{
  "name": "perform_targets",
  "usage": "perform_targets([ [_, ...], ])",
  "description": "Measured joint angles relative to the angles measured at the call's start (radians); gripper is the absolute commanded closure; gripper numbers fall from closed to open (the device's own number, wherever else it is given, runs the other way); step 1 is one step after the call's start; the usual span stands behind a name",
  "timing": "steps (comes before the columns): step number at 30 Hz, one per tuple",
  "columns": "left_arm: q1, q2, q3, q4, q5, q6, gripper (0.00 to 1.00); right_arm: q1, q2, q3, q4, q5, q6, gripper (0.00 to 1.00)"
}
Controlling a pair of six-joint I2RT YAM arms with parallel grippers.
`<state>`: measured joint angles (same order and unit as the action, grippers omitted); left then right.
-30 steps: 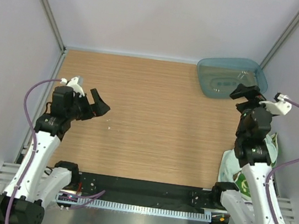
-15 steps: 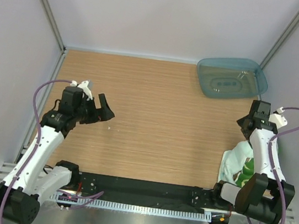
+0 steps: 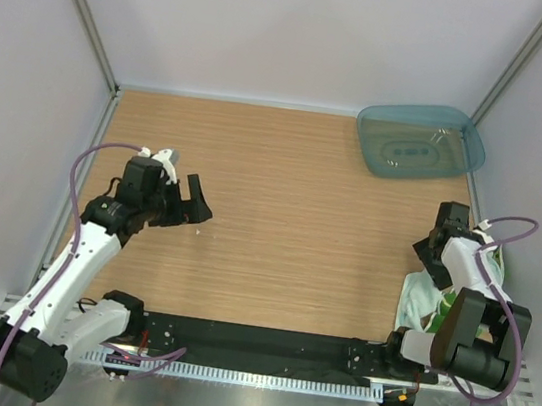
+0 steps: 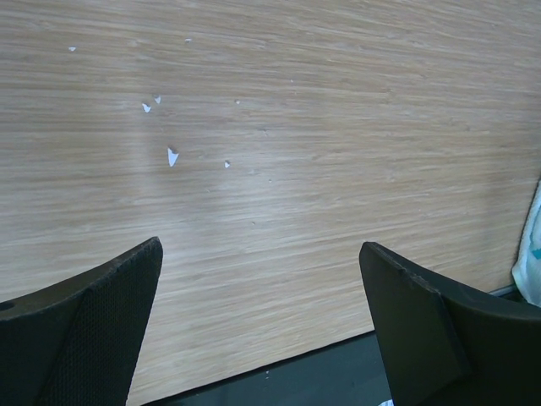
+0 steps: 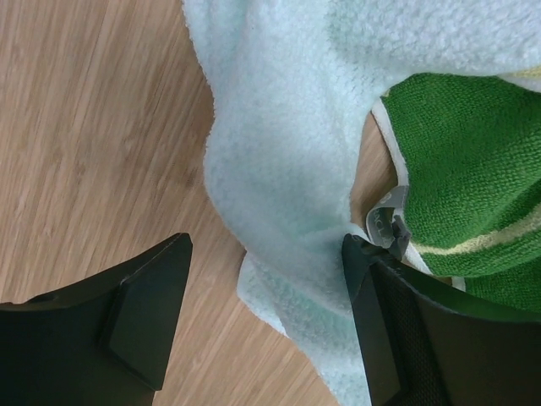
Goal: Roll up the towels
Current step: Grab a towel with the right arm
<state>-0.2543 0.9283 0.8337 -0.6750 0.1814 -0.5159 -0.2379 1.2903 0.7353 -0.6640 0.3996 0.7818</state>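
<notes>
The right gripper (image 5: 266,254), jaws spread wide, has swung back from the translucent teal plastic tray (image 3: 421,143) and now hangs low over the towels, which are heaped at the near right edge. Directly beneath it lies the crumpled pale mint-white soft towel (image 5: 279,161), touching the green towel with a pale yellow stripe. The left gripper (image 4: 260,249), also spread, has eased inward over the light wooden table (image 4: 296,127). A first grasp looks likely, as neither towel is rolled yet.
</notes>
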Motion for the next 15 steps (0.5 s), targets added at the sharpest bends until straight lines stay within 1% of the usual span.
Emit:
perform_targets([
  [2, 0.000, 0.011, 0.004, -0.004, -0.007, 0.000, 0.02, 0.000, 0.014, -0.007, 0.019, -0.002, -0.005, 0.25],
  [4, 0.000, 0.026, 0.010, -0.013, -0.013, 0.000, 0.02, 0.000, 0.019, -0.014, 0.035, -0.003, -0.014, 0.31],
  [5, 0.000, 0.033, 0.012, -0.018, -0.017, 0.000, 0.03, 0.000, 0.020, -0.017, 0.042, -0.004, -0.018, 0.36],
  [7, 0.000, 0.042, 0.015, -0.023, -0.024, 0.000, 0.03, 0.000, 0.020, -0.022, 0.055, -0.003, -0.024, 0.39],
  [10, 0.000, 0.048, 0.015, -0.031, -0.030, 0.000, 0.03, 0.000, 0.021, -0.031, 0.071, -0.003, -0.042, 0.61],
  [11, 0.000, 0.049, 0.015, -0.034, -0.032, 0.000, 0.03, 0.000, 0.021, -0.036, 0.082, -0.003, -0.047, 0.75],
  [13, 0.000, 0.050, 0.015, -0.038, -0.036, 0.000, 0.04, 0.000, 0.022, -0.048, 0.097, -0.008, -0.056, 0.86],
  [14, 0.000, 0.050, 0.015, -0.040, -0.039, 0.000, 0.04, 0.000, 0.024, -0.051, 0.103, -0.013, -0.062, 0.95],
  [15, 0.000, 0.050, 0.015, -0.041, -0.041, 0.000, 0.04, 0.000, 0.029, -0.053, 0.110, -0.020, -0.069, 0.99],
])
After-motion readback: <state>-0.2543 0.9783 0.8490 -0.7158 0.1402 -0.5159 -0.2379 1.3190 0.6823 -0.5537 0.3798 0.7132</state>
